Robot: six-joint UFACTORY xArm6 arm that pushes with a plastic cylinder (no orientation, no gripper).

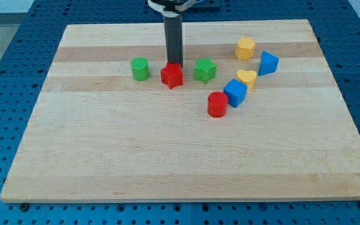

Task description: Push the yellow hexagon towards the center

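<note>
Blue perforated flooring surrounds a pale wooden bench (167,156) that carries every block. My tip (174,64) has no hand: it is a bare rod that neither opens nor closes and holds nothing; it can only shove. It stands just behind the red star-shaped block (172,75), touching it or nearly so; the block hides the last bit of the rod.

Working outward from my tip: just to the view's right sits the green star-shaped block (205,70), and a little farther to the view's left the green cylinder (140,69). Lower and to the right of my tip lie the red cylinder (217,104), the blue cube (235,92) and the yellow heart (247,78), strung in a diagonal, each touching or nearly touching its neighbour. Farthest right are the yellow hexagon (245,48) and the blue triangular block (267,63).

The hexagon lies well apart from my tip, toward the view's top right, so I judge the push to be that of the red star, already under way.

Count: two red, two green, two blue, two yellow, eight in all.
</note>
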